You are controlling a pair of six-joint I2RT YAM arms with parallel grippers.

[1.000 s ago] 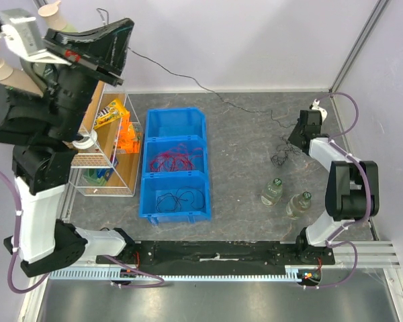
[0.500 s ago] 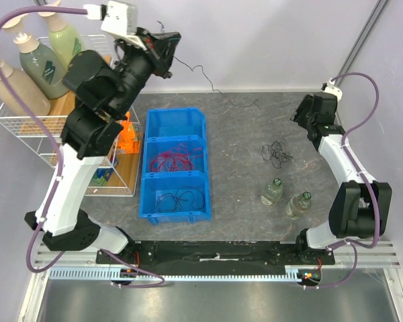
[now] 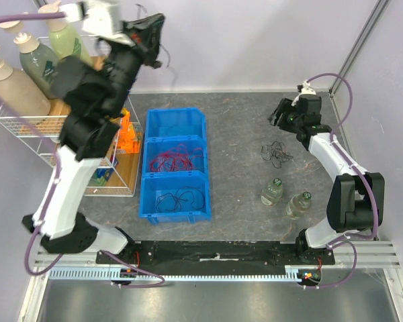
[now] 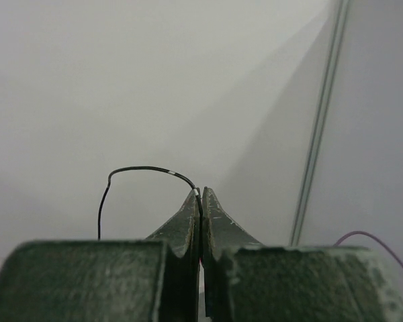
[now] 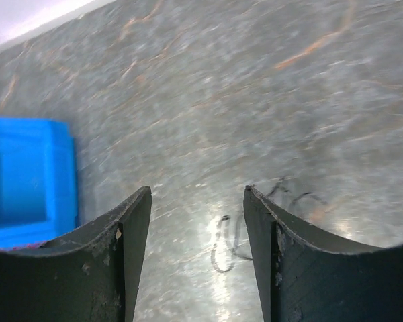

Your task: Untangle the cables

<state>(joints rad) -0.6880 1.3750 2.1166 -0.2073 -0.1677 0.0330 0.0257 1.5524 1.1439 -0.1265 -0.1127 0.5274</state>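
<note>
My left gripper [image 3: 153,27] is raised high at the back left, shut on a thin black cable [image 4: 141,168] that arcs out from between its tips [image 4: 200,194] and hangs down. A small black cable tangle [image 3: 277,154] lies on the table at the right. My right gripper [image 3: 275,119] hovers just beyond it, open and empty. In the right wrist view one loop of that tangle [image 5: 221,251] shows on the table between the open fingers [image 5: 197,201]. Red cables [image 3: 174,159] lie in the middle compartment of the blue bin [image 3: 143,176], and black cables [image 3: 178,198] in the near one.
Two small bottles [image 3: 272,191] [image 3: 299,203] stand near the right arm, in front of the tangle. A white wire rack [image 3: 101,181] with large bottles [image 3: 37,57] and an orange item [image 3: 125,137] stands left of the bin. The bin's far compartment [image 3: 173,124] holds nothing.
The right gripper opened, let go of the tangle and moved left. The left arm swung to the right; its black cable no longer stretches across to the tangle.
</note>
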